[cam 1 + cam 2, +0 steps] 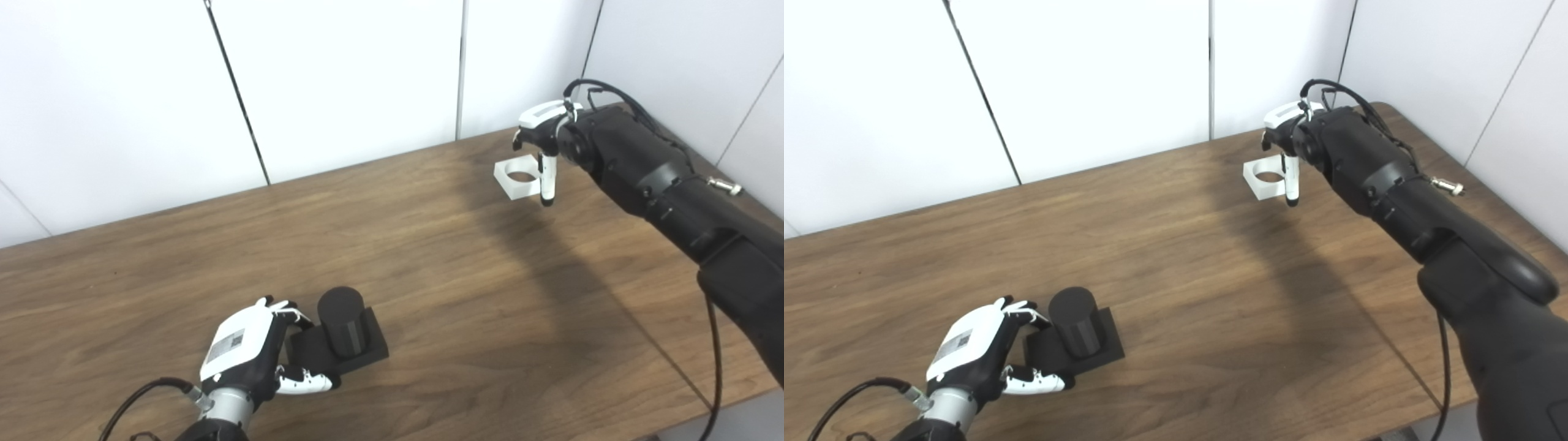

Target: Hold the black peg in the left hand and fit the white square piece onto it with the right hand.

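The black peg [342, 323], a short round post on a square black base, stands near the table's front left. My left hand [245, 349] is shut on the base's left side, fingers over its far edge and thumb [304, 384] along its near edge. The white square piece [517, 177], with a round hole, lies at the table's far right. My right hand [545, 131] hovers over it, open. Its thumb [547, 180] points straight down at the piece's right side, and the fingers curl above the far edge. Contact with the piece is hidden.
The wooden table [429, 275] has its back edge against white wall panels and its right back corner by my right forearm [674, 196]. A black cable [713, 367] hangs from that arm past the front edge.
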